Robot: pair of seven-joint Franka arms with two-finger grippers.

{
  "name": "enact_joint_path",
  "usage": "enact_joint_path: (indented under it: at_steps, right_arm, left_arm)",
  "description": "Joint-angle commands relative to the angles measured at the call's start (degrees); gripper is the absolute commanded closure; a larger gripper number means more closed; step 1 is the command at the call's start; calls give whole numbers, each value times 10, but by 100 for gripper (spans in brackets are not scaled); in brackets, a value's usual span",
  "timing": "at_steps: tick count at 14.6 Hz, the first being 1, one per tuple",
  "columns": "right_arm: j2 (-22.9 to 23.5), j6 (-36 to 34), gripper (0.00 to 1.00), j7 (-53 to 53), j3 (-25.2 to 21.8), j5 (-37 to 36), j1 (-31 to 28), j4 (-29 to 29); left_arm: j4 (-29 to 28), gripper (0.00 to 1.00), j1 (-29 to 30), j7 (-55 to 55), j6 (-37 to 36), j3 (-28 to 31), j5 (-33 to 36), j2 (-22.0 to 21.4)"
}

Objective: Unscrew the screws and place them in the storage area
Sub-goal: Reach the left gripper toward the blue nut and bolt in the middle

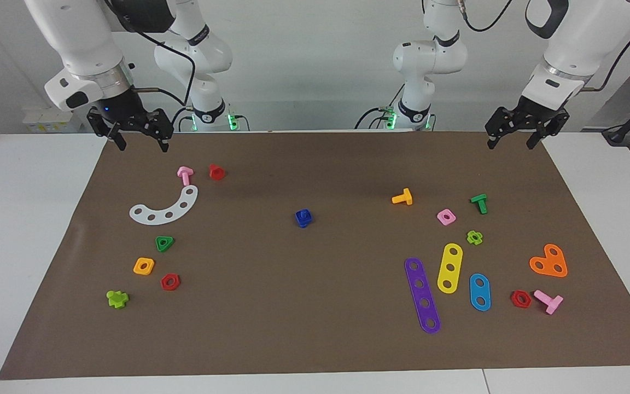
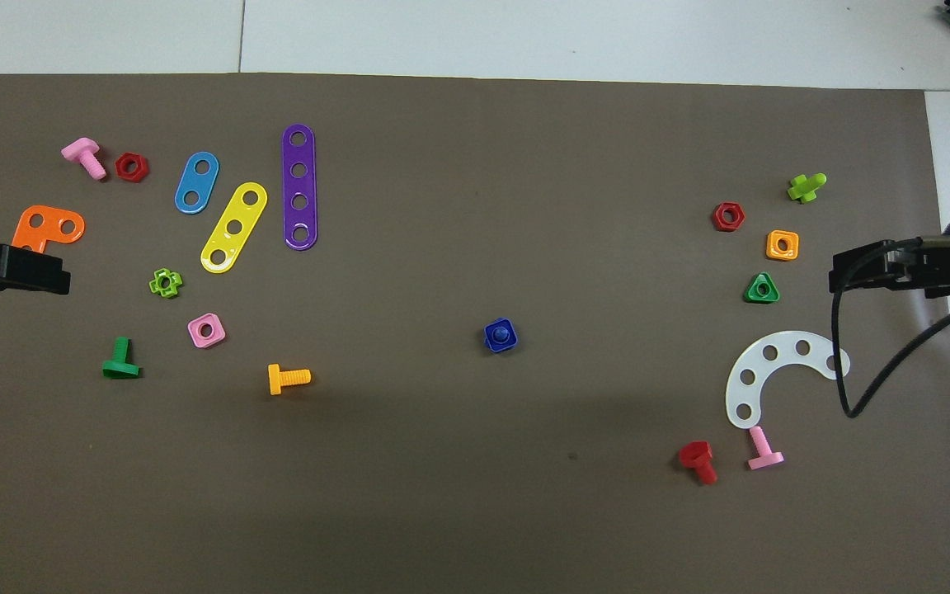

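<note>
The dark-blue bolt [image 1: 303, 218] stands in the middle of the brown mat, joined to a dark-blue square nut [image 1: 303, 214]. In the overhead view only the bolt's round stem end [image 2: 499, 333] shows, inside the nut [image 2: 500, 339]. My right gripper [image 1: 141, 143] hangs open and empty over the mat's edge at the right arm's end, near the orange square nut; it also shows in the overhead view [image 2: 842, 272]. My left gripper [image 1: 513, 142] hangs open and empty over the mat's edge at the left arm's end; in the overhead view [image 2: 63, 276] it is beside the orange plate.
At the right arm's end lie a white curved strip [image 1: 167, 208], a pink bolt [image 1: 185, 175], a red bolt [image 1: 216, 172] and several nuts. At the left arm's end lie a purple strip [image 1: 423, 295], a yellow strip [image 1: 449, 268], a blue strip [image 1: 479, 292], an orange plate [image 1: 549, 261] and several bolts and nuts.
</note>
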Motion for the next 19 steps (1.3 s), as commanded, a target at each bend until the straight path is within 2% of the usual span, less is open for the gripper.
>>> enact_joint_path:
  at_steps: [1, 9, 14, 17, 19]
  right_arm:
    - [-11, -2, 0, -11, 1, 6, -2, -10]
    - [-10, -4, 0, -13, 0, 6, -2, -10]
    - [-11, -3, 0, -13, 0, 6, -2, -10]
    - [-11, -3, 0, -14, 0, 6, -2, -10]
    - [-11, -4, 0, -14, 1, 6, -2, -10]
  left_arm:
    - [10, 0, 5, 9, -3, -3, 5, 6]
    - [-42, 1, -49, -19, 18, -9, 2, 2]
    - [-91, 2, -154, -214, 105, -9, -9, 26]
    - [-92, 3, -226, -355, 173, -9, -9, 80]
    - [-91, 5, -246, -414, 227, -9, -11, 105]
